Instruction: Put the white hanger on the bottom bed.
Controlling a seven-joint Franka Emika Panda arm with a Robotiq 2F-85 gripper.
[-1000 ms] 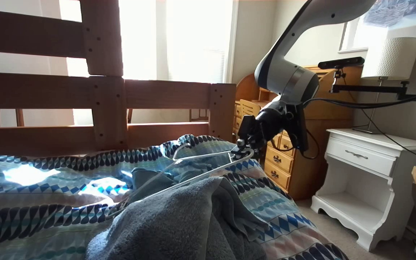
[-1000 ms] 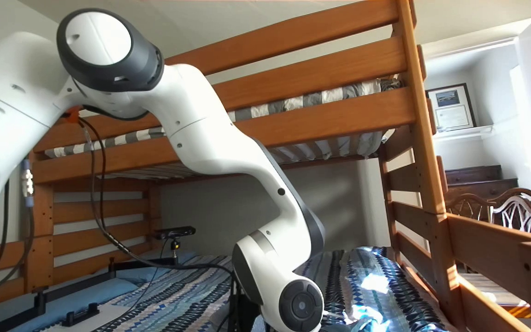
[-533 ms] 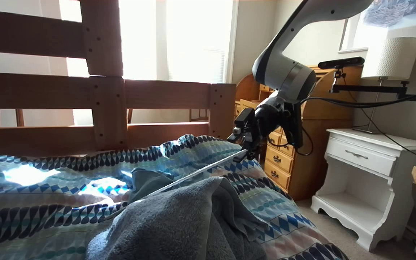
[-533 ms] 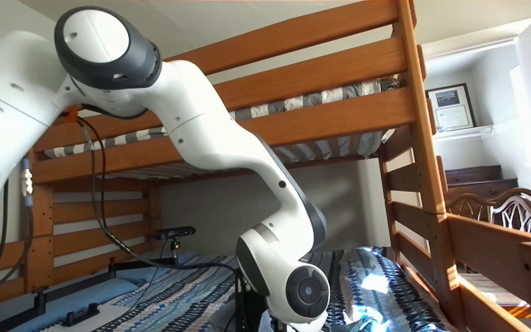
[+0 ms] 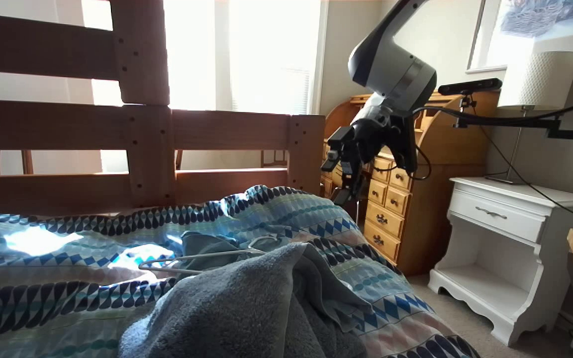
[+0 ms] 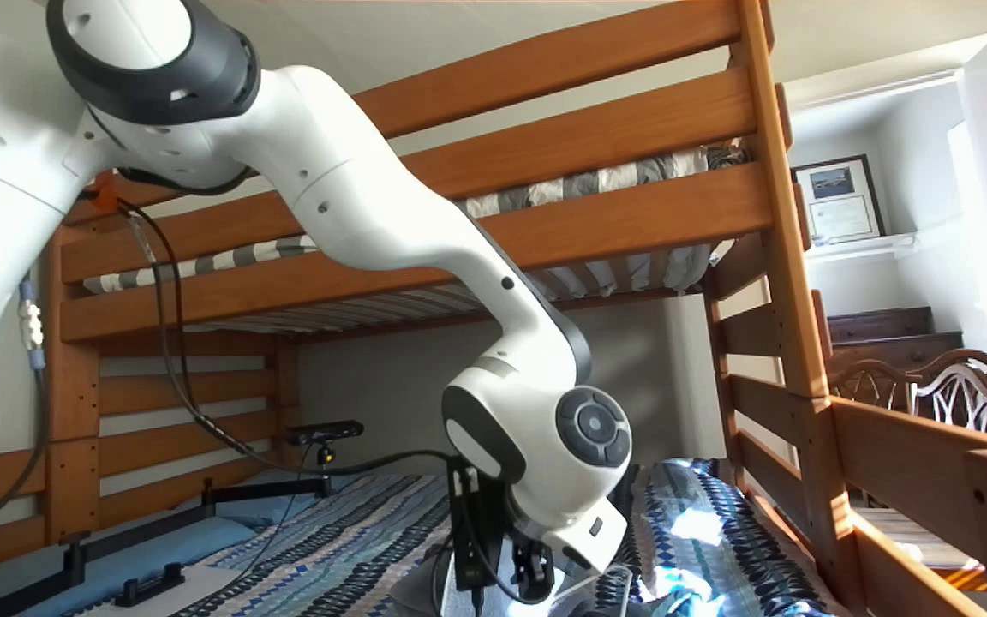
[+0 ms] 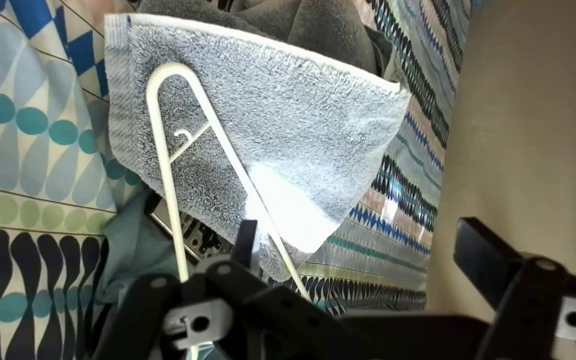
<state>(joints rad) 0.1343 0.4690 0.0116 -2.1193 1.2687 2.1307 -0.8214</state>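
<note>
The white hanger (image 7: pixel 167 185) lies across the rumpled grey blanket (image 7: pixel 313 110) in the wrist view. In an exterior view the hanger (image 5: pixel 207 257) rests low over the quilt, partly hidden behind a fold of the blanket (image 5: pixel 246 298). Beneath it spreads the bottom bed (image 5: pixel 92 318), with its patterned quilt and slatted wooden frame. Above the bed, apart from the hanger, my gripper (image 5: pixel 335 180) hangs with its jaws wide apart. Seen from the wrist, nothing is between the fingertips of the gripper (image 7: pixel 360 237); its left side covers part of the hanger.
The upper bunk's rails (image 6: pixel 613 214) run behind the arm. A camera on a bar (image 6: pixel 326 433) stands over the bed's far left. Beyond the bed are a wooden desk with drawers (image 5: pixel 386 228), a white nightstand (image 5: pixel 500 209) and a lamp (image 5: pixel 540 82). A dark cable trails from the arm.
My gripper has opened and let go of the hanger. The hanger has dropped from the raised, slanted pose onto the blanket and quilt. The arm has risen.
</note>
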